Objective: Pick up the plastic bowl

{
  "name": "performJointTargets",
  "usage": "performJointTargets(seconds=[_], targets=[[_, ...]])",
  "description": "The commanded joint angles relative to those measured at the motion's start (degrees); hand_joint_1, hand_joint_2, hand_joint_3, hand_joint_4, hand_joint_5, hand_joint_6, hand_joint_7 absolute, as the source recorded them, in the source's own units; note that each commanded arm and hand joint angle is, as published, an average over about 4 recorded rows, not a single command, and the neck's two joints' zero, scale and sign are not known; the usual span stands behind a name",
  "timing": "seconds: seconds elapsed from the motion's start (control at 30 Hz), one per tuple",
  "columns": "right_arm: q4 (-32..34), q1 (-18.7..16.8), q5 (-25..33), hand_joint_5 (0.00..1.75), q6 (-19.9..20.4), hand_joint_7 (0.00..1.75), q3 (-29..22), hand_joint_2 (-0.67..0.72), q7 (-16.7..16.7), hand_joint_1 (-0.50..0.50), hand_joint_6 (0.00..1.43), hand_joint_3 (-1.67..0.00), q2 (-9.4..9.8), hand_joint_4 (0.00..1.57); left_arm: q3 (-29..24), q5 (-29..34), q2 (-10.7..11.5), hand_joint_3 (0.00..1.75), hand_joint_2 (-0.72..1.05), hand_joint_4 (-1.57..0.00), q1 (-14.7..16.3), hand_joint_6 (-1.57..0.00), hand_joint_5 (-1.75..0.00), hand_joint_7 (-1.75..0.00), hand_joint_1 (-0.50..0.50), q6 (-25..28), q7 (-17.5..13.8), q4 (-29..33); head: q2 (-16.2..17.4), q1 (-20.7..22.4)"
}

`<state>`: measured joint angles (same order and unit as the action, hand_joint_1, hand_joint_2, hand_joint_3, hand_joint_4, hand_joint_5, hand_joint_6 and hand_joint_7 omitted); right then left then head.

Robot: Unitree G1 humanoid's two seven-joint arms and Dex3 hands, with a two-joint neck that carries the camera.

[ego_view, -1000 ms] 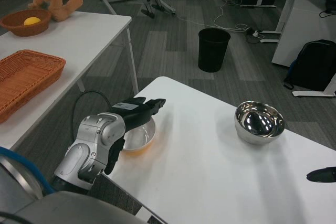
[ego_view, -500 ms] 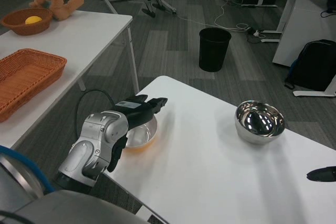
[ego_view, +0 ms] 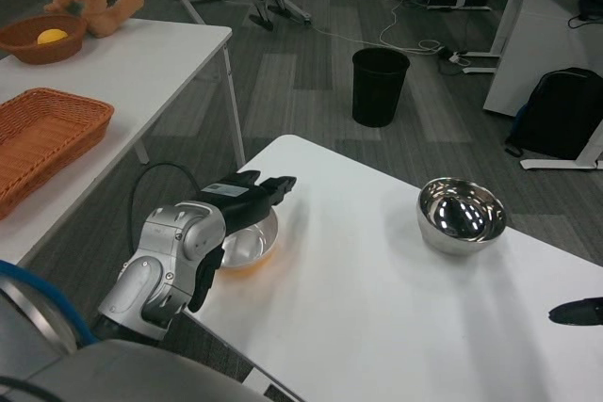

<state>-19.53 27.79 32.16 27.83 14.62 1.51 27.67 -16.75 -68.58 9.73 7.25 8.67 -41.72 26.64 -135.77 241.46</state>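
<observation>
Two bowls stood on the white bench (ego_view: 377,298) in the head view: a translucent plastic bowl (ego_view: 252,244) with an orange tint under it, near the bench's left edge, and a shiny steel bowl (ego_view: 462,216) well apart on the right. The left hand (ego_view: 247,197) lay over the plastic bowl's far rim, its black fingers (ego_view: 273,185) stretched forward across it; whether they actually gripped the rim could not be told, since the forearm hid the contact. The bowl appeared to rest on the bench, so the lift seemed not yet done: a firm grasp and the raise remained. Only a dark tip of the right hand (ego_view: 577,311) showed at the right edge, its state unreadable.
</observation>
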Motion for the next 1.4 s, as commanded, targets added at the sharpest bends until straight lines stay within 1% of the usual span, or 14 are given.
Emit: performJointTargets(seconds=[0.03, 0.27, 0.37, 0.43, 0.67, 0.7, 0.77, 0.83, 0.97, 1.03, 1.1, 1.2, 1.27, 1.4], targets=[[0.1, -0.5, 0.7, 0.00, 0.7, 0.00, -0.1, 0.28, 0.0, -0.46, 0.00, 0.00, 0.39, 0.00, 0.4, -0.3, -0.5, 0.04, -0.28, 0.00, 1.8, 0.00, 0.00, 0.00, -0.50, 0.5, -0.7, -0.7, -0.1, 0.2], [0.2, -0.5, 0.7, 0.00, 0.8, 0.00, 0.2, 0.28, 0.0, -0.46, 0.00, 0.00, 0.35, 0.00, 0.6, -0.5, -1.5, 0.00, -0.10, 0.00, 1.7, 0.00, 0.00, 0.00, -0.50, 0.3, -0.4, -1.6, 0.1, 0.2], [0.4, -0.5, 0.7, 0.00, 0.9, 0.00, 0.2, 0.28, 0.0, -0.46, 0.00, 0.00, 0.28, 0.00, 0.6, -0.5, -1.8, 0.07, -0.08, 0.00, 1.7, 0.00, 0.00, 0.00, -0.50, 0.0, 0.0, -2.2, 0.0, 0.2], [0.4, -0.5, 0.7, 0.00, 0.9, 0.00, 0.2, 0.28, 0.0, -0.46, 0.00, 0.00, 0.28, 0.00, 0.6, -0.5, -1.9, 0.09, 0.05, 0.00, 1.7, 0.00, 0.00, 0.00, -0.50, -0.1, 0.2, -2.7, -0.1, 0.2], [0.8, -0.8, 0.7, 0.00, 1.0, 0.00, 0.1, 0.28, 0.0, -0.46, 0.00, 0.00, 0.28, 0.00, 0.5, 1.1, -2.3, 0.09, 0.69, 0.00, 1.3, 0.00, -0.08, 0.00, -0.50, 0.0, 0.1, -3.8, -0.2, 0.0], [0.8, -0.9, 0.7, 0.00, 1.0, 0.00, 0.1, 0.28, 0.0, -0.46, 0.00, 0.00, 0.28, 0.00, 0.5, 1.6, -2.3, 0.09, 0.76, 0.00, 1.2, 0.00, -0.18, -0.02, -0.50, 0.1, 0.1, -4.0, -0.2, -0.1], [0.9, -0.9, 0.7, 0.00, 1.0, 0.00, 0.0, 0.28, 0.0, -0.46, 0.00, 0.00, 0.28, 0.00, 0.6, 2.8, -2.4, 0.09, 0.78, 0.00, 1.1, 0.00, -0.49, -0.09, -0.50, 0.3, 0.1, -4.4, -0.1, -0.1], [0.9, -1.0, 0.7, 0.00, 1.0, 0.00, 0.0, 0.27, 0.0, -0.46, 0.00, 0.00, 0.28, 0.00, 0.6, 4.7, -2.4, 0.13, 0.83, -0.03, 1.0, 0.00, -0.82, -0.24, -0.50, 0.6, 0.1, -4.7, -0.1, 0.0], [0.9, -1.0, 0.7, 0.00, 1.0, 0.00, 0.0, 0.27, 0.0, -0.46, 0.00, 0.00, 0.28, 0.00, 0.5, 6.7, -2.4, 0.33, 0.91, -0.14, 1.0, 0.00, -1.21, -0.58, -0.50, 0.9, 0.1, -5.3, -0.2, 0.0], [0.9, -1.0, 0.7, 0.00, 1.0, 0.00, 0.0, 0.28, 0.0, -0.46, 0.00, 0.00, 0.28, 0.00, 0.4, 7.3, -2.3, 0.44, 0.96, -0.22, 1.0, 0.00, -1.44, -0.73, -0.50, 1.1, 0.0, -5.7, -0.1, 0.0], [0.9, -1.1, 0.7, 0.00, 1.0, 0.00, 0.0, 0.28, 0.0, -0.46, 0.00, 0.00, 0.28, 0.00, 0.4, 7.8, -2.3, 0.48, 0.96, -0.36, 1.0, 0.00, -1.62, -0.87, -0.50, 1.5, 0.0, -6.1, -0.1, 0.0], [1.1, -1.1, 0.7, 0.00, 1.0, 0.00, 0.0, 0.28, 0.0, -0.46, 0.00, 0.00, 0.28, 0.00, 0.5, 8.9, -2.3, 0.57, 0.96, -0.57, 1.0, 0.00, -1.75, -1.05, -0.50, 2.1, -0.1, -6.8, -0.1, 0.0], [1.2, -1.1, 0.7, 0.00, 1.0, 0.00, 0.0, 0.28, 0.0, -0.46, 0.00, 0.00, 0.28, 0.00, 0.5, 9.5, -2.2, 0.65, 0.98, -0.70, 1.0, 0.00, -1.75, -1.13, -0.50, 2.3, -0.1, -7.1, 0.0, 0.0], [1.3, -1.2, 0.7, 0.00, 1.0, 0.00, -0.1, 0.28, 0.0, -0.46, 0.00, 0.00, 0.28, 0.00, 0.5, 10.2, -1.9, 0.83, 0.98, -0.89, 1.0, 0.00, -1.75, -1.19, -0.50, 2.6, -0.2, -7.5, 0.0, 0.1]])
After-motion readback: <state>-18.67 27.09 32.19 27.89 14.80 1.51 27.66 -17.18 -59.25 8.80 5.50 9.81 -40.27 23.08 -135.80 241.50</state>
